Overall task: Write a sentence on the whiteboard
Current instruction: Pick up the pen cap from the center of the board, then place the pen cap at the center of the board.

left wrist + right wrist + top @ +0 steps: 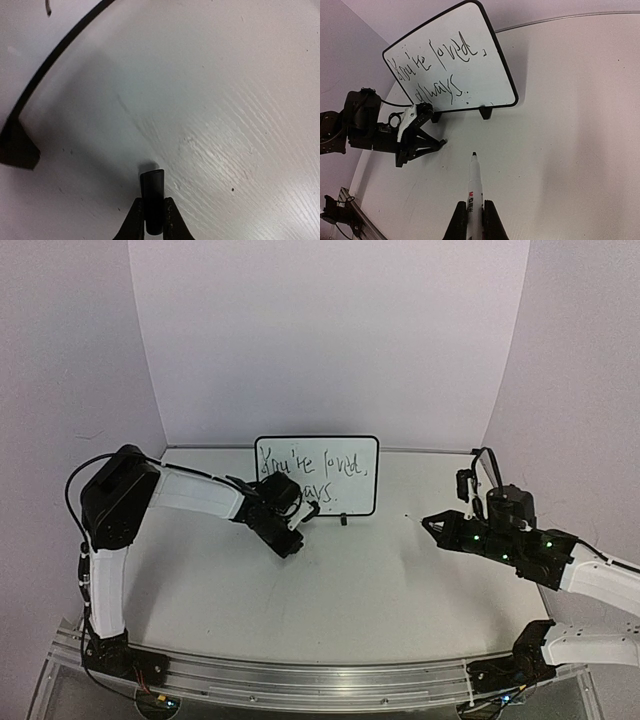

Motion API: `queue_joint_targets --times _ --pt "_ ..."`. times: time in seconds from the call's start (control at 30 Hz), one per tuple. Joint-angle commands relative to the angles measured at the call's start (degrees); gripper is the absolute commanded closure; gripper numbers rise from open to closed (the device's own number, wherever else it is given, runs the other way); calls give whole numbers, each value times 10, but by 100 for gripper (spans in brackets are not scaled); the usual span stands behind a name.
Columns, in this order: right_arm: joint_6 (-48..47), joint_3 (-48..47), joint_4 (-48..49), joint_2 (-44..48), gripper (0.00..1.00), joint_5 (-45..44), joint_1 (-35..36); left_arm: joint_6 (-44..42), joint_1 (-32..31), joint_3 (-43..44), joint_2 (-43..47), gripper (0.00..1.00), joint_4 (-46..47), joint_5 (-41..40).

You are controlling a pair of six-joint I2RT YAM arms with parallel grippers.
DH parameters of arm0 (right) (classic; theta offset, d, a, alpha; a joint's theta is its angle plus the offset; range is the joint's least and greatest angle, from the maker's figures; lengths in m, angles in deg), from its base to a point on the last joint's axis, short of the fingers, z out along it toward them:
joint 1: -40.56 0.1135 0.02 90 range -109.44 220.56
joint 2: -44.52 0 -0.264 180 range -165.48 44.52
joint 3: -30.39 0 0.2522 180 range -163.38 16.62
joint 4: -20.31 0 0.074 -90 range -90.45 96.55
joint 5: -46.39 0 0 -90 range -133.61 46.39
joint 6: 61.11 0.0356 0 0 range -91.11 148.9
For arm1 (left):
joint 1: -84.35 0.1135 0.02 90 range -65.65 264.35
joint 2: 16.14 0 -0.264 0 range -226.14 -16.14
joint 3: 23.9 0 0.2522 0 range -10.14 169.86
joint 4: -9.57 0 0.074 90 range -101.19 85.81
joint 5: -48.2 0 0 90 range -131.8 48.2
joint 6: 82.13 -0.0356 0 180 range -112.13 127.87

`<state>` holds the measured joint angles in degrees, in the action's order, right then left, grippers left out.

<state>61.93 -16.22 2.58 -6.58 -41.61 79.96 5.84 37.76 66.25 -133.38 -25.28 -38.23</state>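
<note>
I see the whiteboard [352, 492] standing up on its two little feet at the back of the table [380, 590], in the middle. The sentence [305, 468] is on it in two lines, so I think the writing is done.

My right gripper [475, 212] is squeezed tight on the marker [473, 182]. The marker's tip is bare and points at the board. It is well away from the board, so it can't smudge the words.

My left gripper [152, 212] sits low, near the board's bottom left corner. It pinches a small black cap [152, 187]. I think that is the marker's cap. I hold it out in the open so the marker can slide into it next.
</note>
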Motion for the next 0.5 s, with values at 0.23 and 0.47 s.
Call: queue_joint_targets --times 0.23,0.47 --pt "1 3 32 -29 100 6 0 373 -64 -122 106 82 -72 -88" --pt "7 6 52 -42 100 15 0 411 -73 -146 122 64 -65 -84"
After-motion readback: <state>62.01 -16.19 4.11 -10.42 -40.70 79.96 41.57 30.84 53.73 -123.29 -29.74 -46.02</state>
